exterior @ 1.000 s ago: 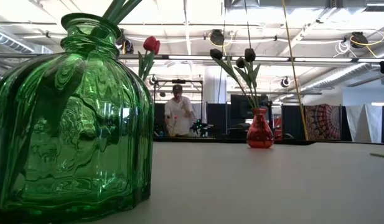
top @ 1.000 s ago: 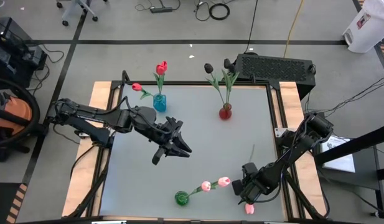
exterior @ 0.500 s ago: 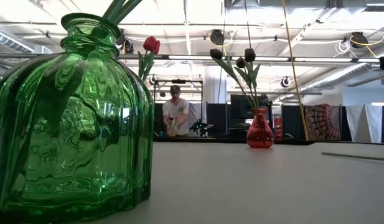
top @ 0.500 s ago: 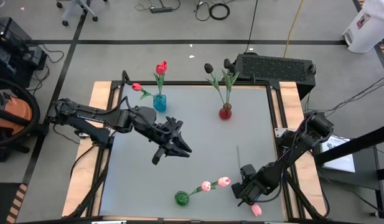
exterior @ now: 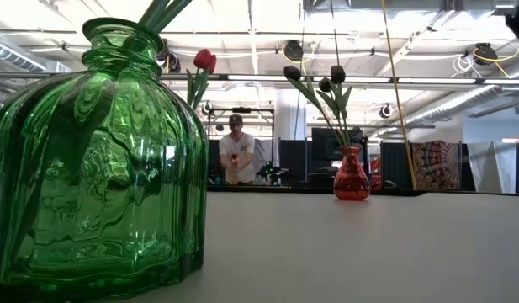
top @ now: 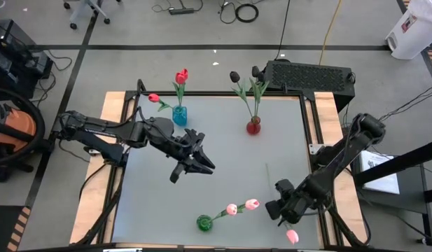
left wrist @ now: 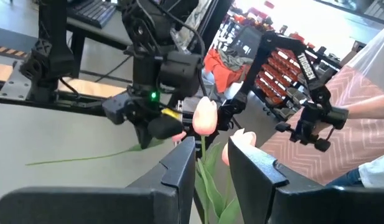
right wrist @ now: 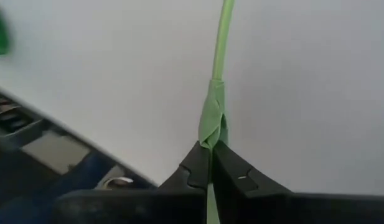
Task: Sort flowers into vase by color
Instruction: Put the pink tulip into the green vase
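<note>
My right gripper [top: 283, 206] is shut on a pink tulip [top: 293, 236] near the table's near right corner. Its stem [top: 267, 171] points toward the far edge. A green vase [top: 204, 222] at the near edge holds two pink tulips [top: 242, 206] that lean right out of its mouth. A blue vase [top: 179, 116] at the far left holds red tulips [top: 181, 75]. A red vase [top: 253, 127] holds black tulips [top: 234, 75]. My left gripper [top: 193, 173] is open and empty over the table's middle. My right gripper pinches the tulip's green stem [right wrist: 211, 134] between its two fingers, where a leaf wraps around it, nearer the head than the stem's free end. The fingers lie about square to the stem. The head [top: 293, 236] sticks out behind the gripper toward the near edge.
A black box [top: 310, 75] stands beyond the far right corner. The green vase [exterior: 95, 160] fills the left of the low view. A person [exterior: 235, 156] stands in the room behind the table. Bare grey table [top: 230, 161] lies between the vases.
My right gripper has risen a little and gone toward the table's right edge with the pink tulip. The tulip has turned: its stem end has swung left and its head right. Its stem no longer shows in the low view.
</note>
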Tool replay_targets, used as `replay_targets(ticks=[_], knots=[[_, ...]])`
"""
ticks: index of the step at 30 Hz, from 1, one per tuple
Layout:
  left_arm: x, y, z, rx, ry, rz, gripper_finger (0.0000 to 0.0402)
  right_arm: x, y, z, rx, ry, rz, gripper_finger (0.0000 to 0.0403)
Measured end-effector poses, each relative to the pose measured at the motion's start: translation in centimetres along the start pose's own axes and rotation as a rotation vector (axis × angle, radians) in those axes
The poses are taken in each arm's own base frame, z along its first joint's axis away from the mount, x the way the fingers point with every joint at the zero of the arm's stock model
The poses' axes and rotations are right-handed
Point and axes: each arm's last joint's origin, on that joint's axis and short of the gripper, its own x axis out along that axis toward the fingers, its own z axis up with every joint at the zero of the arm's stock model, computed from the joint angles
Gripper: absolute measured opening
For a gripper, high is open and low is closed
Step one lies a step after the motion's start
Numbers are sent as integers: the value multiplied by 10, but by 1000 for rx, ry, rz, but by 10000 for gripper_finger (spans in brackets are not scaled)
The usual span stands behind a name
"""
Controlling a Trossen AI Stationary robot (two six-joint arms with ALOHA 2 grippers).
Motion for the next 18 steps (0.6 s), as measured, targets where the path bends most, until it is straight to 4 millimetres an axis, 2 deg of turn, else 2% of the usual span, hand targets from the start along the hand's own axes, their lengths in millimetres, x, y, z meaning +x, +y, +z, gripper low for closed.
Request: replay_targets(ticks=[8,18], knots=[[-22,-7,13,80,-64,5,102,-54,-9,6,-90,49,171,0],[-65,-23,29,194,-174,120,102,-127,-36,27,-30,6,490,0]])
